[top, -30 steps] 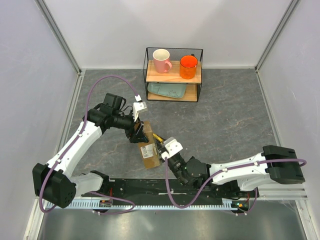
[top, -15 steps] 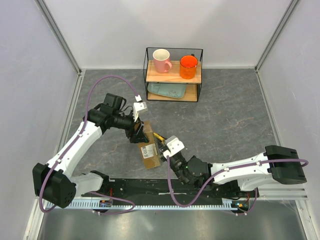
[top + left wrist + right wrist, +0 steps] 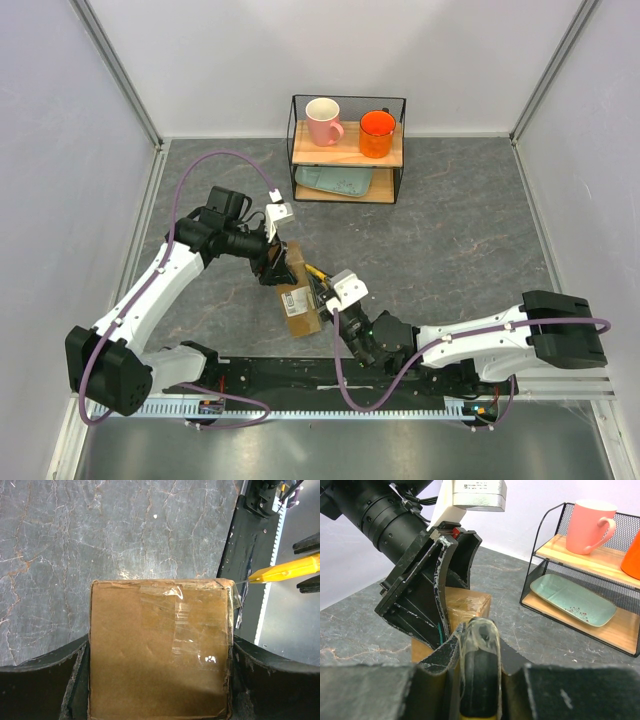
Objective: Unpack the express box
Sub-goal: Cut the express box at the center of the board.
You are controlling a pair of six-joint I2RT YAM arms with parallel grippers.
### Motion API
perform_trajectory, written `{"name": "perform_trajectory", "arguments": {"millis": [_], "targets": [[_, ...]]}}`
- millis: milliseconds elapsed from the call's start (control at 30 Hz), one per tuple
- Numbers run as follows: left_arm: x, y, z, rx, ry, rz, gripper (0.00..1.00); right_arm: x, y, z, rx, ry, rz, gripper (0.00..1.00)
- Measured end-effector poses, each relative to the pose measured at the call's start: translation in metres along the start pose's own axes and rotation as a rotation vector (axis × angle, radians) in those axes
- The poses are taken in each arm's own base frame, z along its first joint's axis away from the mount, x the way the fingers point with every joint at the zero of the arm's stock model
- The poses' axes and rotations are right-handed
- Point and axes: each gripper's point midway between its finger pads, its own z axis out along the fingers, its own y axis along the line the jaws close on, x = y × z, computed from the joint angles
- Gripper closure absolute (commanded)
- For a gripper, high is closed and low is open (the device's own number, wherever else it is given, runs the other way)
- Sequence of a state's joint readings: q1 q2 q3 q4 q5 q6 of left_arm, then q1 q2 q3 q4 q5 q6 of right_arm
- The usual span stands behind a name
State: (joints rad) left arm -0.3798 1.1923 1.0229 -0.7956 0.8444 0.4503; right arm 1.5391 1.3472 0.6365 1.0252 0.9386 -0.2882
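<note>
The express box point(image 3: 298, 302) is a brown cardboard parcel with a white label, held above the grey table. My left gripper point(image 3: 278, 262) is shut on its far end. In the left wrist view the taped box point(image 3: 157, 650) fills the space between both fingers point(image 3: 47, 672). My right gripper point(image 3: 325, 294) is shut on a yellow utility knife point(image 3: 315, 272) just right of the box. The knife point(image 3: 287, 569) reaches in from the right, its thin blade at the box's top right corner. In the right wrist view the knife handle point(image 3: 480, 680) sits between my right gripper point(image 3: 480, 647), pointing at the box point(image 3: 467, 602).
A black wire shelf point(image 3: 348, 150) stands at the back with a pink mug point(image 3: 323, 121), an orange mug point(image 3: 377, 134) and a teal tray point(image 3: 335, 182) below. A black rail point(image 3: 300, 375) carrying the arm bases runs along the near edge.
The right wrist has shifted very slightly beside the box. The left gripper and the box have stayed in place.
</note>
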Motion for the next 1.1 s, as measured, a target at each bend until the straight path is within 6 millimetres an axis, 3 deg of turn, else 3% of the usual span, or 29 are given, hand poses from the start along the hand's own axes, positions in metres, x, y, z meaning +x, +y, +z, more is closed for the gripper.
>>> {"name": "perform_trajectory", "arguments": {"millis": [433,767,833,933,1100], "targets": [[0.001,0.004,-0.001,-0.015,-0.005,-0.032,0.75,0.005,0.001,0.005,0.025,-0.010,0.062,1.00],[0.001,0.004,-0.001,-0.018,-0.007,-0.036,0.75,0.016,0.002,-0.002,0.030,0.013,0.096,1.00],[0.000,0.004,0.000,-0.014,-0.008,-0.033,0.75,0.028,0.002,-0.006,0.032,0.045,0.075,1.00],[0.000,0.002,0.001,-0.010,-0.008,-0.024,0.75,0.071,0.006,-0.019,0.005,0.136,-0.026,1.00],[-0.001,0.002,0.002,-0.008,-0.008,-0.021,0.75,0.081,0.007,-0.026,0.011,0.165,-0.034,1.00]]}}
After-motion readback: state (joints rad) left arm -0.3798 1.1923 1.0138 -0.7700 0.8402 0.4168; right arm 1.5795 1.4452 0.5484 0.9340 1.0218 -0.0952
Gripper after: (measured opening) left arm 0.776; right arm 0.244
